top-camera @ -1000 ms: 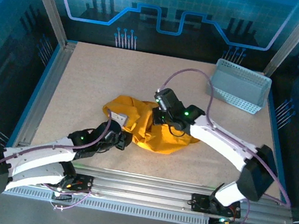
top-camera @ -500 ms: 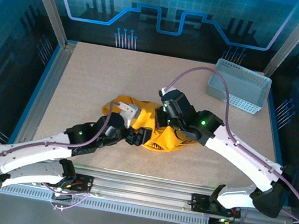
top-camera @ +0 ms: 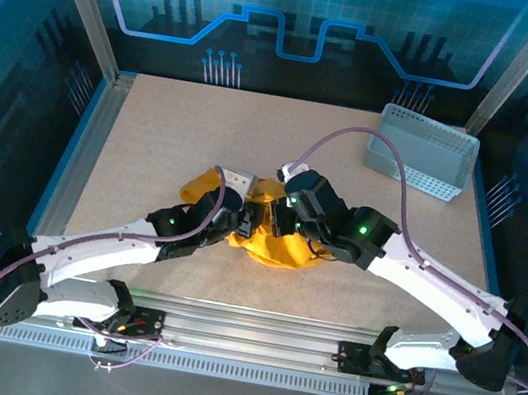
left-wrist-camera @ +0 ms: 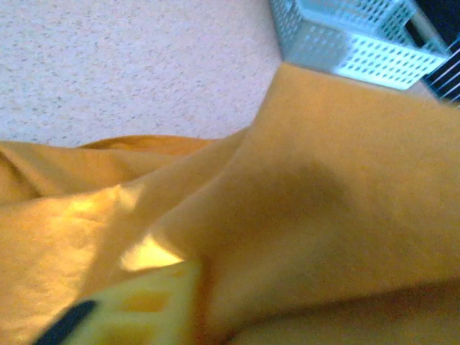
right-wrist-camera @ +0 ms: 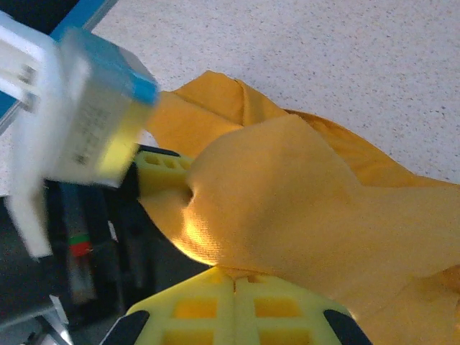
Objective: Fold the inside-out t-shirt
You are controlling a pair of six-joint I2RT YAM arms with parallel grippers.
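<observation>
Top external view: my left gripper (top-camera: 239, 226) is buried in the bunched inside-out t-shirt (top-camera: 270, 249), which is partly lifted off the tabletop (top-camera: 174, 132), held up between both grippers. From the left wrist camera I see one yellow pad (left-wrist-camera: 144, 309) at the bottom edge with cloth draped over it. I cannot tell whether the jaws are clamped on fabric or merely pressed into it. That is my first worry: if I lift on an unsure hold, the cloth slides out and the shirt drops in a heap.

Just to the right of it, almost touching, the right gripper (top-camera: 277, 222) is clenched on a fold of the shirt. Its wrist camera shows the two pads meeting with fabric pinched between them. With both grippers so close together, I judge a collision likely if either one moves toward the other. Pulling apart while each holds several layers could also twist the shirt rather than spread it.

Far beyond the right gripper, the grey basket (top-camera: 423, 158) stands well apart, so I see no risk there.
</observation>
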